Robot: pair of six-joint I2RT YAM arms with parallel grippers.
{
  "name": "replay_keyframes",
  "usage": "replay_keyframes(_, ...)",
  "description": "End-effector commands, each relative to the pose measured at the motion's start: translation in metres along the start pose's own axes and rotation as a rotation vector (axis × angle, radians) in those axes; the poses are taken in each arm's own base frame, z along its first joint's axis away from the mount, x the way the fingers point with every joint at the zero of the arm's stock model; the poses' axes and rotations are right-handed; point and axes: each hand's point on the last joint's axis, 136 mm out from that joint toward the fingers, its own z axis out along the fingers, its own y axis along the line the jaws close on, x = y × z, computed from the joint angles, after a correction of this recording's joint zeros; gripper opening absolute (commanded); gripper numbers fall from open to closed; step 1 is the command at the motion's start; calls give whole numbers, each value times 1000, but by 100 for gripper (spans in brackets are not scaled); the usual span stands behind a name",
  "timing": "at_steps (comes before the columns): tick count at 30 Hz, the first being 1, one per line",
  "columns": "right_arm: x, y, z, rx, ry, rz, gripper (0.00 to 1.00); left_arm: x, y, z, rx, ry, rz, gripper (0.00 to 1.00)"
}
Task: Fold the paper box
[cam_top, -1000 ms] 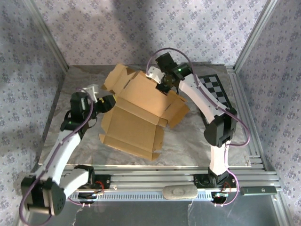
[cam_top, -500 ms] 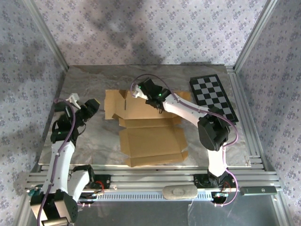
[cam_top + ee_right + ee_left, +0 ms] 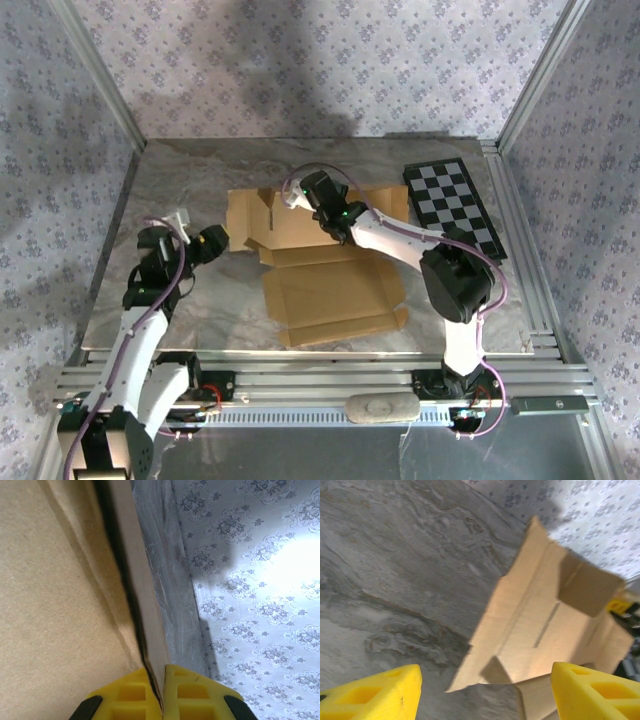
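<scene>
Tan, plain paper box [image 3: 335, 295] lies unfolded; right gripper [image 3: 156, 674] pinches its flap, left gripper [image 3: 485, 680] jaws apart.

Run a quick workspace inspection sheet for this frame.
Surface: grey marbled tabletop, no spills seen.
Job's things: brown cardboard box, opened out mid-table, mostly flat, not yet folded.
Clutter: checkerboard lying flat at the far right.
Hands: left hand open beside the box's left edge, holding nothing; right hand shut on the edge of a box flap.
Cables: purple cables looped along both arms, no snag seen.
Surroundings: patterned walls, aluminium frame.
</scene>
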Motion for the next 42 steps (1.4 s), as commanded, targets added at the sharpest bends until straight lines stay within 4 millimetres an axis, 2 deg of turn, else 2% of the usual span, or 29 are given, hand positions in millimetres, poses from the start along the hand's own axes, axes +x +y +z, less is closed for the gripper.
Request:
replay_keyframes(1, -7, -23, -16, -1, -59, 57, 0, -27, -7, 10, 13, -111, 117, 69)
replay_keyframes(5, -7, -18, -16, -23, -58, 45, 0, -35, -26, 14, 78, -203, 192, 71)
replay_keyframes(8, -7, -18, -15, -25, -58, 42, 0, -30, -32, 24, 65, -231, 296, 73)
replay_keyframes(11, -7, -17, -16, -26, -58, 41, 0, -25, -38, 36, 103, -232, 323, 72)
replay_keyframes(16, -8, -21, -20, -22, -65, 50, 0, -25, -26, 55, 4, -230, 378, 71)
replay_keyframes(19, -9, -23, -22, -20, -69, 53, 0, -23, -32, 64, 26, -221, 407, 68)
replay_keyframes(22, -8, -23, -22, -24, -66, 58, 0, -17, -46, 70, 71, -204, 438, 59)
replay_keyframes(24, -8, -23, -22, -24, -63, 60, 0, -15, -50, 71, 76, -204, 446, 49)
replay_keyframes(25, -8, -23, -22, -24, -62, 63, 0, -15, -49, 71, 63, -199, 440, 42)
replay_keyframes(27, -7, -22, -22, -19, -52, 69, 0, -13, -46, 73, 33, -181, 429, 15)
replay_keyframes(28, -8, -22, -23, -16, -50, 74, 0, -12, -45, 74, 19, -175, 432, 7)
replay_keyframes(29, -8, -23, -24, -10, -47, 92, 0, -10, -43, 75, -8, -177, 438, 3)
replay_keyframes(31, -11, -22, -27, 0, -43, 130, 0, -10, -40, 76, -89, -196, 453, 0)
replay_keyframes(39, -14, -13, -33, 110, 33, 299, 0, -8, -21, 75, -383, -309, 405, 0)
replay_keyframes(42, -11, -16, -35, 186, 89, 376, 0, -6, -25, 68, -430, -386, 393, 0)
